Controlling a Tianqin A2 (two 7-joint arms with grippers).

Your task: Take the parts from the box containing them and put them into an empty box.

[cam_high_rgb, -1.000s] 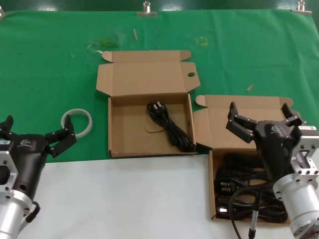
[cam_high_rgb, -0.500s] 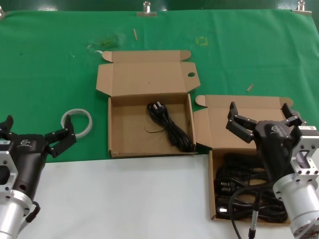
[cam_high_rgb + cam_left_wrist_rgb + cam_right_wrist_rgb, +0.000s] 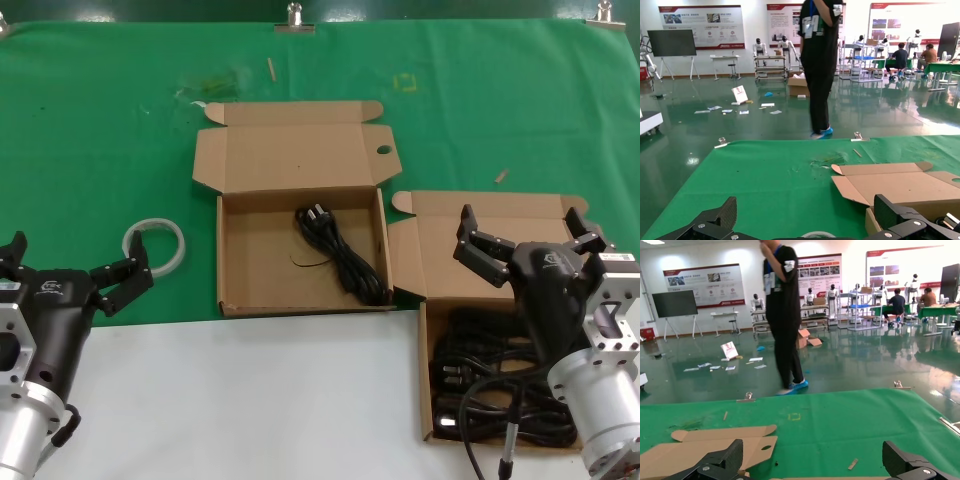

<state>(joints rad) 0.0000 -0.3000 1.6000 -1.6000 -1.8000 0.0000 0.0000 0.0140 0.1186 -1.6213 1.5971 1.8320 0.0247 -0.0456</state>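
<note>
- From the head view we see our right gripper [image 3: 525, 240] held above the right box [image 3: 425, 380], its fingers [image 3: 478, 250] spread wide with nothing between them and nothing touched
- Below and behind that gripper lies the heap of black power cords [image 3: 490, 385], filling the right box and partly hidden by our right arm
- One single cord [image 3: 343, 254] lies in the middle box [image 3: 230, 260], running from the back centre toward the front right corner, plug end at the back
- The two boxes stand just beside each other, the right box's flap against the middle box's right wall; both have their lids folded back
- Our left gripper [image 3: 70, 270] waits at the near left, fingers likewise wide apart and empty, with the white ring of tape [image 3: 155, 245] just beyond it on the green cloth [image 3: 100, 130]
- White table surface [image 3: 250, 400] lies open in front of the middle box
- In the left wrist view we see two dark fingertips [image 3: 715, 220] far apart, green cloth between them and the middle box's lid [image 3: 900, 185] ahead
- In the right wrist view the fingertips [image 3: 722, 457] again stand wide apart over cardboard [image 3: 695, 450] and green cloth; a person [image 3: 782, 315] stands beyond the table
</note>
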